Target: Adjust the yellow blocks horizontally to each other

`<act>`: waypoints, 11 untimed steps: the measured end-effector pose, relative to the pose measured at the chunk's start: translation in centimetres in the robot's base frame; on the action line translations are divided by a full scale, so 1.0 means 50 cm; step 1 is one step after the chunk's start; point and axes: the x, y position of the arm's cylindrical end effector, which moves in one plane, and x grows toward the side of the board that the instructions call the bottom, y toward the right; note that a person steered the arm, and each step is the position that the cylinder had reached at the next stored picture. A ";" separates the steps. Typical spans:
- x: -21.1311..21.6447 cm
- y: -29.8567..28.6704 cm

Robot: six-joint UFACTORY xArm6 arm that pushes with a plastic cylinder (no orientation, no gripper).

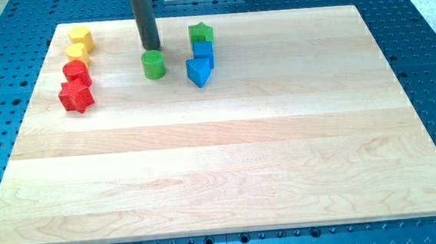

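Observation:
Two yellow blocks sit at the board's top left: a yellow hexagon [81, 37] and, just below and touching it, a yellow heart-like block [77, 52]. They are stacked nearly vertically in the view, the lower one slightly further left. My tip [150, 47] is well to their right, just above a green cylinder [153, 65], very close to it.
A red cylinder [76, 71] and a red star [76, 96] lie right below the yellow blocks. A green star [201, 34], a blue cube [203, 51] and a blue triangle [197, 72] cluster right of the tip. The wooden board [229, 167] lies on a blue perforated table.

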 end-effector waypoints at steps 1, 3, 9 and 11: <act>-0.088 -0.125; -0.086 -0.277; 0.052 -0.370; 0.198 -0.235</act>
